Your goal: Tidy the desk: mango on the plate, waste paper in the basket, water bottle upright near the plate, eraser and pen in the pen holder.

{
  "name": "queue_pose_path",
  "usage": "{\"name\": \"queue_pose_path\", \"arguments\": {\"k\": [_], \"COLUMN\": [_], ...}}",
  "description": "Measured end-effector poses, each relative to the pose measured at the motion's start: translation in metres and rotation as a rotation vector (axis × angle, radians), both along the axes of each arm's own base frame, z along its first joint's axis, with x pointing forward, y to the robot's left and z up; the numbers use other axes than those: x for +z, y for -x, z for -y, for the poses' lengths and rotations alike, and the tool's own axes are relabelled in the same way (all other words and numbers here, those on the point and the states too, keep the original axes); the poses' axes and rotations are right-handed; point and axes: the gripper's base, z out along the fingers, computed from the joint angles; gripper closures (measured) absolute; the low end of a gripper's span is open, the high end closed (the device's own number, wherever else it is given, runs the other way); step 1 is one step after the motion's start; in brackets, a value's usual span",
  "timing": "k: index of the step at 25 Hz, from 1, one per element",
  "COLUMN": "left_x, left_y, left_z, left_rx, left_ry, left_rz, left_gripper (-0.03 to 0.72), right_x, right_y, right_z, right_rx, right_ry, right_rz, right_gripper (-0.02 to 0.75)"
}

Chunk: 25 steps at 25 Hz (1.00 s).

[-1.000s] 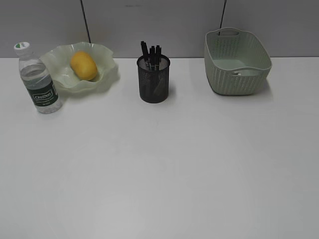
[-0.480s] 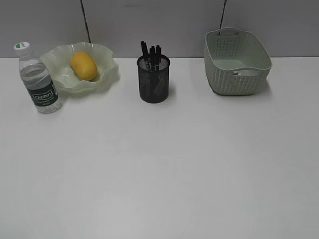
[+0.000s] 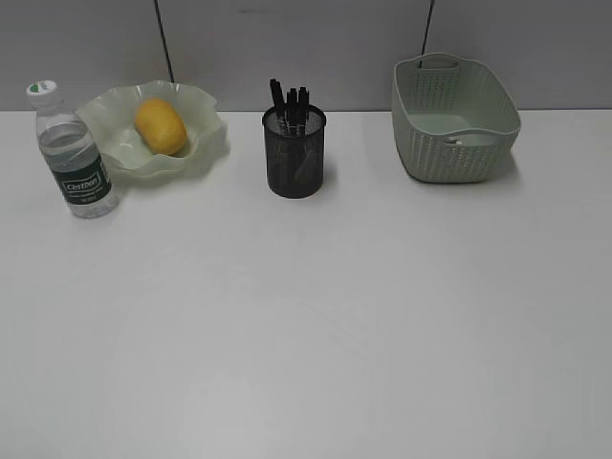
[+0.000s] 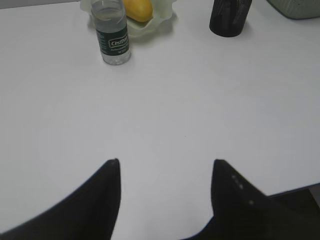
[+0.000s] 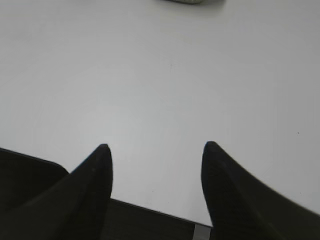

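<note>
One mango (image 3: pixel 161 125) is lying in the one wavy-rimmed green plate (image 3: pixel 203 143) at the back left of the white desk (image 3: pixel 306 316). One water bottle (image 3: pixel 75 153) is standing upright just beside the plate. One black mesh pen holder (image 3: pixel 295 153) is holding several dark pens (image 3: pixel 290 101); their exact number is hard to count, and any eraser inside is hidden. One sage-green basket (image 3: pixel 453 120) is sitting at the back right, with a bit of white waste paper (image 3: pixel 453 142) peeking over its near wall. The left gripper (image 4: pixel 166 164) and the right gripper (image 5: pixel 156 148) are both hanging spread apart over bare tabletop, holding nothing.
</note>
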Motion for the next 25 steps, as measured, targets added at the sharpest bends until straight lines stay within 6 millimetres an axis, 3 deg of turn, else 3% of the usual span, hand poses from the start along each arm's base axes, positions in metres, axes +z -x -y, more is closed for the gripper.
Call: {"name": "queue_pose_path", "arguments": {"k": [8,15,25], "left_x": [0.000,0.000,0.000], "left_y": [0.000,0.009,0.009], "left_z": [0.000,0.000,0.000], "left_rx": [0.119,0.250,0.271], "left_ry": [0.000,0.006,0.006], "left_rz": [0.002,0.067,0.071], "left_gripper": [0.263,0.263,0.264], "right_x": [0.000,0.001,0.001], "right_y": [0.001,0.017,0.024], "right_z": [0.002,0.006,0.006], "right_rx": [-0.109,-0.286,-0.304], "right_ry": [-0.005,-0.024,-0.030], "right_rz": [0.006,0.106,0.147], "right_gripper": [0.282,0.282,0.282]}}
